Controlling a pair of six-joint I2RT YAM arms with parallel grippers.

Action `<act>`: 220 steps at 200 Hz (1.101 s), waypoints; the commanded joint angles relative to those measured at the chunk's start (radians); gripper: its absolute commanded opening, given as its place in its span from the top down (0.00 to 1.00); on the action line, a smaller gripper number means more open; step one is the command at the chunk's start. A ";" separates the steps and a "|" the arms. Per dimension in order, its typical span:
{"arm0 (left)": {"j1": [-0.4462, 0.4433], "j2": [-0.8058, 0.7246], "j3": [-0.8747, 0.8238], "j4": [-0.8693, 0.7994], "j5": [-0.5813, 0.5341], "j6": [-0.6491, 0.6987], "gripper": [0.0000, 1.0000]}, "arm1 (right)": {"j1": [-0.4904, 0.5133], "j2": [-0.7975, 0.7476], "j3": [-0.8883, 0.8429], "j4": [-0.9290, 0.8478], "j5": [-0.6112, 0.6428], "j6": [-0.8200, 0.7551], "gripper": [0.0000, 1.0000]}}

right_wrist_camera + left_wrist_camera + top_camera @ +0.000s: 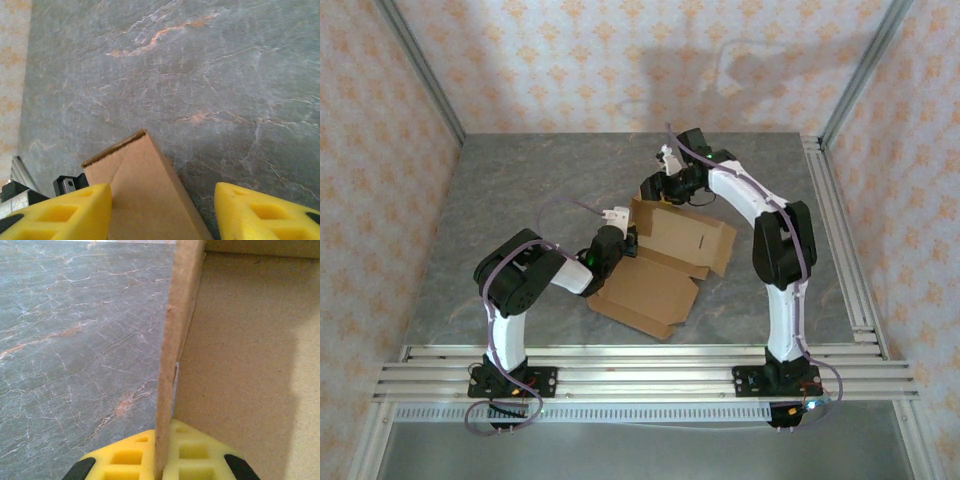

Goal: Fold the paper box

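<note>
Two robot arms, one cardboard box and one grey marbled table (pixel 520 190) make up the scene.

From the overhead camera, the left arm (pixel 520 280) and the right arm (pixel 775 240) both reach in toward the single paper box (pixel 655 275). The box is plain brown and unprinted. It sits opened out and partly folded near the middle of the table, between the two arms. One panel lies toward the near edge and another sits behind it on the far side.

One gripper is mounted on each arm, two in all. The left gripper (pixel 625 228) meets the box at its left side. In its wrist camera, the left gripper (pixel 165 455) has its two yellow fingers (pixel 130 455) pressed together on a thin upright cardboard wall, seen edge-on. The inside of the box (pixel 240 365) is to the right of that wall and bare table (pixel 75 340) is to the left.

The right gripper (pixel 660 190) hovers at the far left corner of the box. In its wrist camera, the right gripper (pixel 162 200) has its two yellow fingers spread wide. A cardboard flap (pixel 140 190) rises between them, close against one finger (pixel 75 210). The other finger (pixel 260 210) stands clear of the flap, over the table (pixel 200 75).
</note>
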 commanded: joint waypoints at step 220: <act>0.002 -0.147 0.065 -0.435 -0.127 -0.055 1.00 | -0.063 -0.430 -0.382 0.220 0.371 0.163 0.31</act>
